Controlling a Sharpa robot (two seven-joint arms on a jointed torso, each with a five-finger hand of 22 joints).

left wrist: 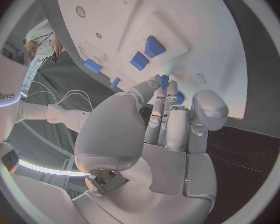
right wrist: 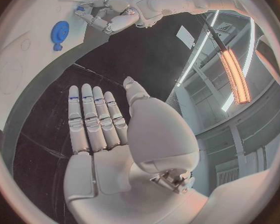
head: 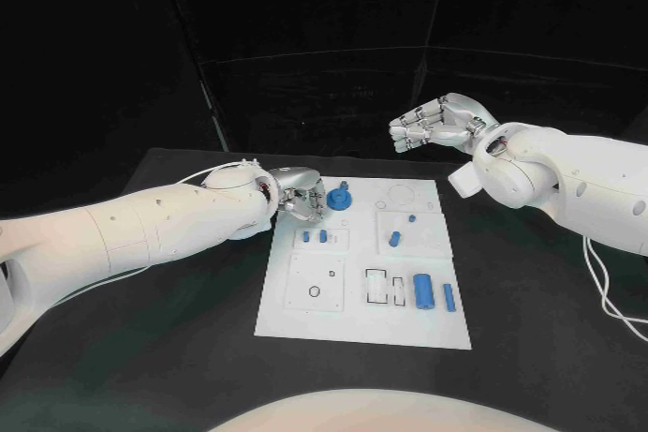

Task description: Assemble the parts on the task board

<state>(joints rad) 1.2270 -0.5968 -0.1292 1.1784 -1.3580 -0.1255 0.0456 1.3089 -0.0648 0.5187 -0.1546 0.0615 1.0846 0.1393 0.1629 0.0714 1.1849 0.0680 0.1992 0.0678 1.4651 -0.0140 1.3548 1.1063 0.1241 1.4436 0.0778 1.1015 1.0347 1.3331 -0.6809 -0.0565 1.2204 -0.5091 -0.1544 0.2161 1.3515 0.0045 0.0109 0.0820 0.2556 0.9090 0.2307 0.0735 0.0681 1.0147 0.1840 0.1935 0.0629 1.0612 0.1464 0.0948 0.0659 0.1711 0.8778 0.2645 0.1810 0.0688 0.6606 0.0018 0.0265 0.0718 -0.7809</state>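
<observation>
The white task board (head: 362,315) lies in the middle of the black table. A blue gear (head: 339,201) with an upright peg sits near its far left corner. My left hand (head: 299,198) is low over that corner, just left of the gear, fingers loosely bent and a small blue part held in their tips. In the left wrist view the fingertips (left wrist: 157,83) reach up to the gear (left wrist: 180,98), which they partly hide. The right wrist view shows a gap between the gear (right wrist: 60,32) and the left hand (right wrist: 110,16). My right hand (head: 434,123) is raised beyond the board's far edge, its palm (right wrist: 99,134) flat and empty.
Small blue parts lie on the board: a pair (head: 314,235) left of centre, two pegs (head: 394,237) at mid right, and two cylinders (head: 424,290) near the right edge. Empty recesses (head: 315,290) mark the near half. A cable (head: 604,287) trails off the right arm.
</observation>
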